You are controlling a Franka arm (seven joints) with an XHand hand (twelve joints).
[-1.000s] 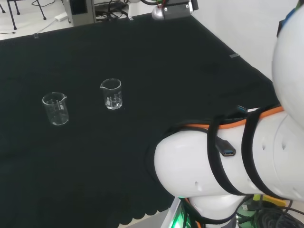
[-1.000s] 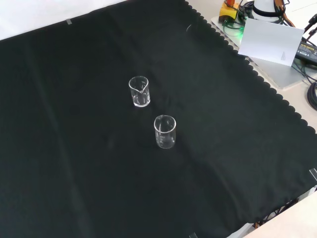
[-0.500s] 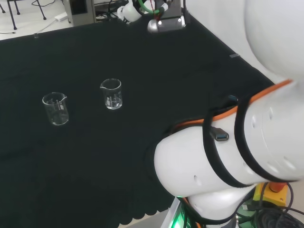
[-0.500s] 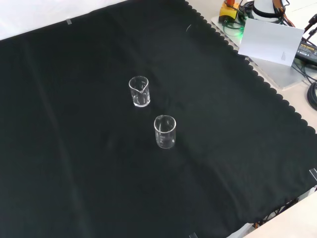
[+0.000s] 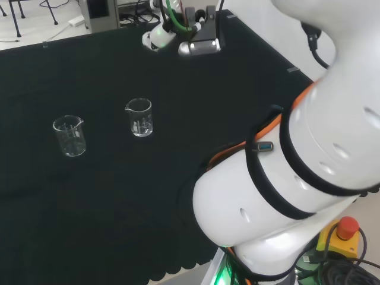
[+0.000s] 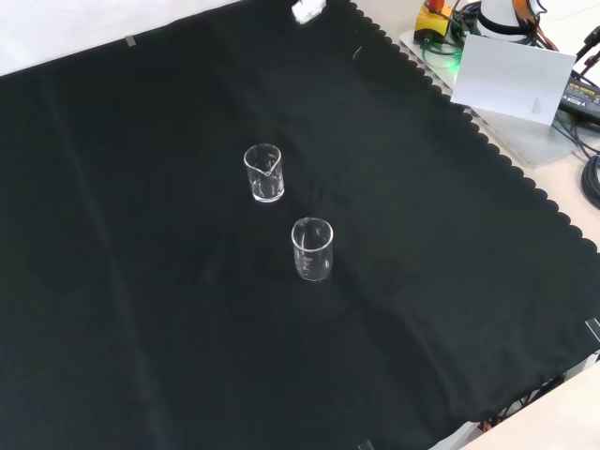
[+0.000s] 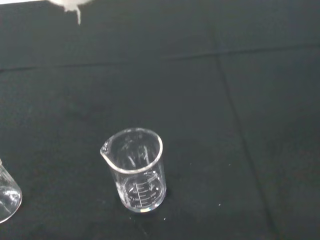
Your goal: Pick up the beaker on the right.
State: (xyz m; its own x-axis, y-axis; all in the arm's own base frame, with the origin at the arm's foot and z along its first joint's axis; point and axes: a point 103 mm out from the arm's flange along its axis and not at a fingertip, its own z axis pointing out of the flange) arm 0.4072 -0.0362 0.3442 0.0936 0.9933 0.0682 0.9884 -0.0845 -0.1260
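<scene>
Two clear glass beakers stand upright on the black cloth, both seemingly empty. In the head view the right beaker [image 5: 139, 117] has the left beaker [image 5: 70, 136] beside it. In the front view these are the farther beaker [image 6: 263, 172] and the nearer beaker [image 6: 312, 249]. The hand [image 5: 158, 37] hangs high over the far side of the bench in the head view, well away from both beakers. A white bit of the hand [image 6: 307, 10] pokes in at the front view's top edge. The wrist view looks down on one beaker [image 7: 135, 172], with a second beaker [image 7: 7, 196] cut by the picture's edge and a blurred part of the hand [image 7: 72, 4].
The arm's white links [image 5: 285, 178] take up the right of the head view, with a red stop button [image 5: 346, 227] below them. In the front view a white panel [image 6: 511, 75] and cables lie past the cloth's scalloped edge [image 6: 525, 183] at the top right.
The arm has swung: its wrist and hand have come down and leftward along the head view's top, and a white tip has entered the front view. Both beakers stay put.
</scene>
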